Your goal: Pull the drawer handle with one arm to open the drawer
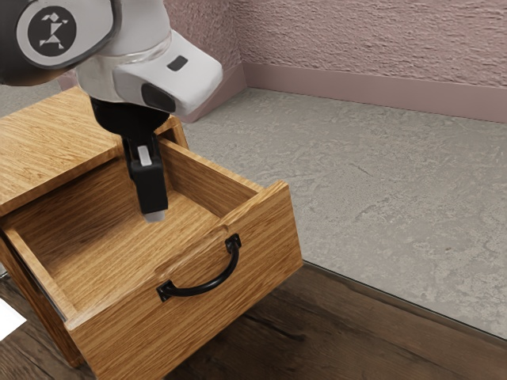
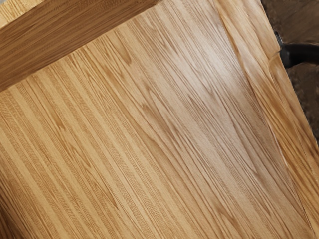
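A light oak cabinet (image 1: 47,150) is standing at the exterior view's left, on dark wooden floorboards (image 1: 317,332) that are running along the near edge. Beyond the boards a grey, mottled stone-like floor (image 1: 380,182) is spreading toward the exterior view's right. It is meeting a rough pink wall (image 1: 356,32) with a plain mauve baseboard (image 1: 380,87) at its foot.

The drawer (image 1: 257,245) is standing pulled well out of the cabinet, toward the exterior view's right and the camera. Its inside is lying open to view, and it is made of the same striped oak. A black curved drawer handle (image 1: 194,289) is sitting on the drawer's front panel, fixed at both ends and bowing outward.

The white arm (image 1: 119,55) is reaching down from the upper left, and its black gripper (image 1: 153,212) is hanging over the drawer's inside, behind the front panel and apart from the handle. Whether the gripper is spread or pressed together cannot be told here.

In the wrist view the drawer's floor (image 2: 149,139) is lying below the hand, with its grain running diagonally. One end of the handle (image 2: 299,52) is poking out beyond the front panel's top edge (image 2: 269,99).
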{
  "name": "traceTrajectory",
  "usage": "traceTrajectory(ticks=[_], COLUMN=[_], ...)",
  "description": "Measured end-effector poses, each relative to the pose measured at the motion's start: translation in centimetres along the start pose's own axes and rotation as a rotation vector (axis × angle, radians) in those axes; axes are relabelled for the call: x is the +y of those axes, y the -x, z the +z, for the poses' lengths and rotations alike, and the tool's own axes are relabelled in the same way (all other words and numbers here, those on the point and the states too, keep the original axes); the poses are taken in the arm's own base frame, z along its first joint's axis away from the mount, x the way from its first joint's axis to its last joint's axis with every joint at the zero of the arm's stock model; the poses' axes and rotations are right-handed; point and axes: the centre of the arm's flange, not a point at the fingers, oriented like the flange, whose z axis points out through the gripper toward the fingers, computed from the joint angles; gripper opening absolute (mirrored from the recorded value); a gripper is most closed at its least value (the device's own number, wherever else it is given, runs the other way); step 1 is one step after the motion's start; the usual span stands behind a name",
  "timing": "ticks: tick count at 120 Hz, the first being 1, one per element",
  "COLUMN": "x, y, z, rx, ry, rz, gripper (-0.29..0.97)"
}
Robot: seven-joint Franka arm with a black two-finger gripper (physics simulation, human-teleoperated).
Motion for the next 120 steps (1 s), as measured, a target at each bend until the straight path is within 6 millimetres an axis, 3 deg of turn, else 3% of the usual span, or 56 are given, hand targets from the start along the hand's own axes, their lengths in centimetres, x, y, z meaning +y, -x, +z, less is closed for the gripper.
traceTrajectory(ticks=[17, 63, 65, 68, 71, 76, 80, 81, 83, 87, 91, 96, 103, 120], x=[3.1, 1.4, 0.2, -3.7, -8.8, -17.4, -20.3, -20.0, -17.8, -9.2, -1.3, 4.1, 6.8, 9.8], y=[-2.2, -2.4, -2.0, -0.7, 1.5, 7.1, 10.4, 10.7, 9.3, 3.4, -0.9, -3.0, -4.0, -6.3], z=[0.4, 1.8, 1.8, 2.2, 3.3, 6.5, 7.9, 7.7, 6.4, 2.5, 0.1, -1.0, -1.2, -0.1], rx=[-0.015, -0.035, -0.022, 0.013, 0.056, 0.106, 0.12, 0.114, 0.108, 0.118, 0.132, 0.139, 0.137, 0.089], ry=[0.003, 0.036, 0.057, 0.118, 0.206, 0.327, 0.375, 0.369, 0.352, 0.315, 0.301, 0.303, 0.317, 0.268], rz=[0.034, -0.054, -0.064, -0.105, -0.165, -0.305, -0.376, -0.391, -0.363, -0.188, -0.029, 0.076, 0.134, 0.168], gripper=[0.68, 0.68, 0.68, 0.68, 0.67, 0.68, 0.68, 0.68, 0.68, 0.68, 0.68, 0.67, 0.68, 0.68])
